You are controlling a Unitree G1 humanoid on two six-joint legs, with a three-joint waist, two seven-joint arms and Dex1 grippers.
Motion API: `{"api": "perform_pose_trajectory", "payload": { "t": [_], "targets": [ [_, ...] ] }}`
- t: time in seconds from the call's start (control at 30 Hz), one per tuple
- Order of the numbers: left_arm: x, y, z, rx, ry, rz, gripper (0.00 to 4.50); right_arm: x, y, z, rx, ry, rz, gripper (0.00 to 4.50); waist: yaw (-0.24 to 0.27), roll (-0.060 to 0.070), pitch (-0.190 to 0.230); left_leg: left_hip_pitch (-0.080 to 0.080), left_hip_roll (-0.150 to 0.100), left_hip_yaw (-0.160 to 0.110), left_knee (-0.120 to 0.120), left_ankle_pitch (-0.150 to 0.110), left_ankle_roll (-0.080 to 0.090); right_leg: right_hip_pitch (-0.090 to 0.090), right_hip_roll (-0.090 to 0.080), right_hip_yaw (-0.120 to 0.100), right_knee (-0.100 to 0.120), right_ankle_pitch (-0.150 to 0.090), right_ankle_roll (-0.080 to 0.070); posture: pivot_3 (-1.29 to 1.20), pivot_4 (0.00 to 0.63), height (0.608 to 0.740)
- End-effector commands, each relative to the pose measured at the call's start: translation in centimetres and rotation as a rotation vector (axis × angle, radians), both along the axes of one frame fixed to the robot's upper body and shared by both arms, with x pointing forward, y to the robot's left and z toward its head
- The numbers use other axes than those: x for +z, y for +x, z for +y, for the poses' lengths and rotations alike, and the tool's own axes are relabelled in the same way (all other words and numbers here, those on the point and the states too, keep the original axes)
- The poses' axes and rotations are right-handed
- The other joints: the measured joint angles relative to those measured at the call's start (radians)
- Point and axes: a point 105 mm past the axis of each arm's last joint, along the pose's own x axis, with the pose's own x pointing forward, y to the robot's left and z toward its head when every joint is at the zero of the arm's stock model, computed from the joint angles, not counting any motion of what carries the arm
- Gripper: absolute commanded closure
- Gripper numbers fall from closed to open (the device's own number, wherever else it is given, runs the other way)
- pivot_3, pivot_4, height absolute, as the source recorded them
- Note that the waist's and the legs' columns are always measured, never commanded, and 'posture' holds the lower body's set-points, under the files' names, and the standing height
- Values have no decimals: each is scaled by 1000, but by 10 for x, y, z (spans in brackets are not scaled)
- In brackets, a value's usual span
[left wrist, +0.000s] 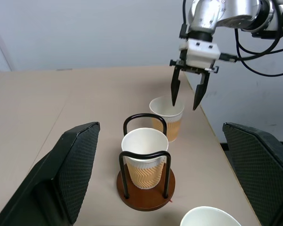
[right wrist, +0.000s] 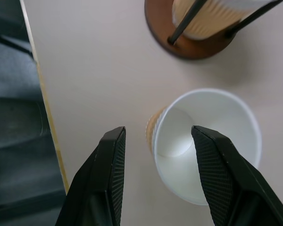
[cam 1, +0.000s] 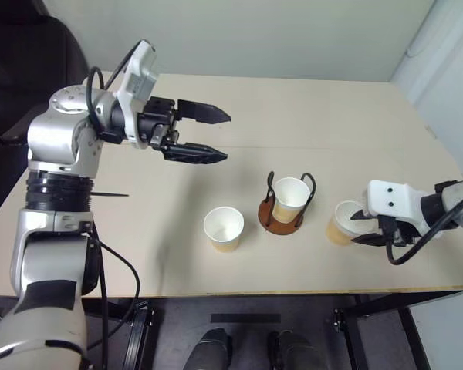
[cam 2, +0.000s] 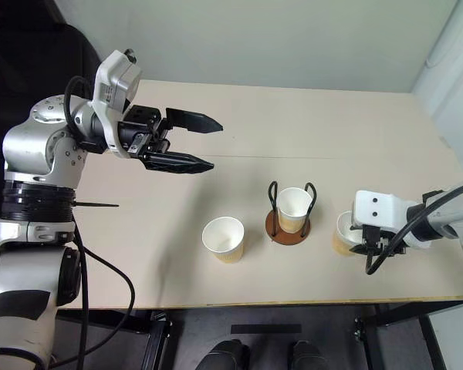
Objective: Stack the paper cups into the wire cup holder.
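Observation:
Three tan paper cups stand upright on the table. One sits inside the wire cup holder, between its two black loops. A second cup stands free to the holder's left. The third cup stands to the holder's right. My right gripper points down over that third cup, open. One of its fingers hangs over the cup's white inside and the other is outside the near wall. My left gripper is held high above the table's left half, open and empty.
The beige table's front edge runs close below the cups, and its right edge is well away from the third cup. A dark chair stands beyond the back left corner. Cables trail from both arms.

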Motion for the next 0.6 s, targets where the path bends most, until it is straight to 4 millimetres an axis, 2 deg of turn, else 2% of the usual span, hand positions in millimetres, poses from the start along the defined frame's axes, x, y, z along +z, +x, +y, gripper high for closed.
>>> {"api": "perform_pose_trajectory", "payload": {
  "t": [0.03, 0.27, 0.4, 0.5, 0.6],
  "targets": [
    [11, -9, 2, -23, 7, -51, 0, -1, 6, -1, 25, -31, -27, 2337, 0, 0, 0, 0, 0, 0, 0, 0, 0, 0, 0, 0, 0, 0, 0, 0, 150, 740],
    [10, -9, 3, -11, 10, -54, 0, -19, 11, 3, 70, -54, -2, 2337, -1, 0, 0, 0, 0, 0, 0, 0, 0, 0, 0, 0, 0, 0, 0, 0, 150, 740],
    [10, -9, 3, -7, 14, -55, 0, -13, 7, 15, 109, -21, 18, 3226, -2, 0, 0, 0, 0, 0, 0, 0, 1, 0, 0, 0, 0, 0, 0, 0, 150, 740],
    [9, -9, 4, -1, 16, -56, 0, -2, 5, 16, 120, -32, 0, 4372, -2, 0, 0, 0, 0, 0, 0, 0, 1, 0, 0, 0, 0, 0, 0, 0, 150, 740],
    [8, -8, 5, 7, 16, -55, 0, 23, 7, 19, 121, -35, -79, 4477, -2, 0, 0, 0, 0, 0, 0, 0, 1, 0, 0, 0, 0, 0, 0, 0, 150, 740]
  ]
}}
